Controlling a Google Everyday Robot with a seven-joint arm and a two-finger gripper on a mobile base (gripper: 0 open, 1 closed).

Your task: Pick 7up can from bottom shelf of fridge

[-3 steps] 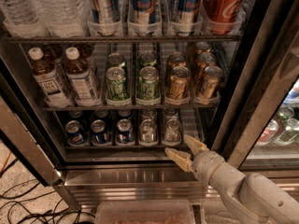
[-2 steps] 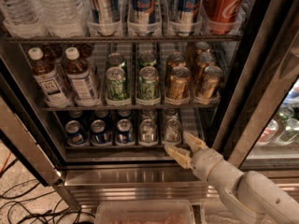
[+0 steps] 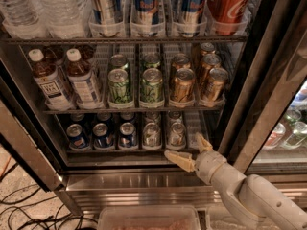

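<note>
1. On the bottom shelf (image 3: 115, 152) of the fridge (image 3: 144, 183), whose door stands open, dark blue cans (image 3: 102, 135) fill the left lanes and two pale silvery cans stand to their right.
2. The 7up can (image 3: 176, 134) is the rightmost at the front, upright, just beside the other pale can (image 3: 151, 134).
3. On the rack above sit green cans (image 3: 119, 85), gold cans (image 3: 182, 84) and tea bottles (image 3: 81, 80).
4. Black cables (image 3: 29, 210) trail over the floor at lower left.
5. The white arm (image 3: 249, 195) reaches in from the lower right. The gripper (image 3: 184, 146) is at the shelf's front rail, just below and right of the 7up can, its fingers spread wide and holding nothing.
</note>
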